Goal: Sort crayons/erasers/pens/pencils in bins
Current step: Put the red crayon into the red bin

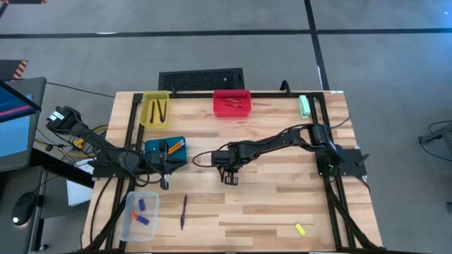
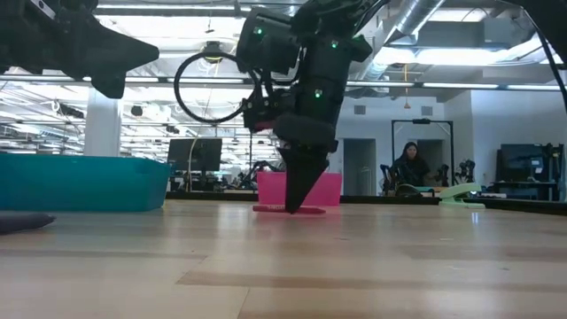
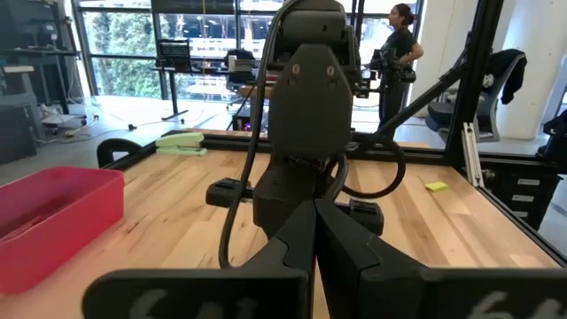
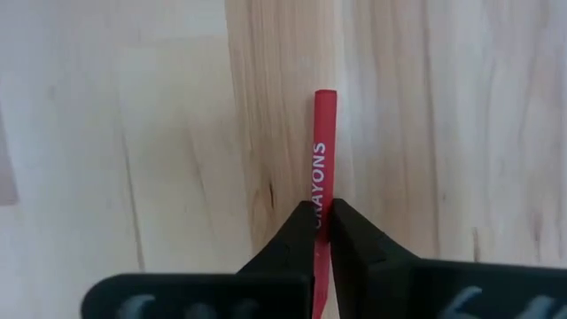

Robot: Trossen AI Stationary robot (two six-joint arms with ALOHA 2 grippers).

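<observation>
Right wrist view: the right gripper [image 4: 321,232] is shown pointing straight down at the wooden table [image 1: 282,204], its two dark fingers [image 4: 292,237] pinched almost together on a red crayon [image 4: 322,146] that lies flat on the boards and extends away from the fingertips. In the high view the right arm is stretched from its base at the 3 o'clock edge toward the table's centre, where the right gripper [image 1: 231,176] is placed. In the low view its fingertips are seen tapered to a point at the table surface.

The left gripper [image 1: 164,182] is closed and holds nothing; it is located at 9 o'clock, just beside the teal bin [image 1: 157,149].

Bins are arranged as follows. A yellow bin [image 1: 146,113] at 11 o'clock holds dark pens [image 1: 159,110]. A red bin [image 1: 232,110] at 12 o'clock holds thin crayons. The teal bin holds orange pencils [image 1: 176,146]. A clear bin [image 1: 130,220] at 7 o'clock holds blue and orange-red erasers [image 1: 140,217].

A dark pen [image 1: 183,211] is found loose on the table beside the clear bin, and a yellow eraser [image 1: 300,228] lies at 5 o'clock.
</observation>
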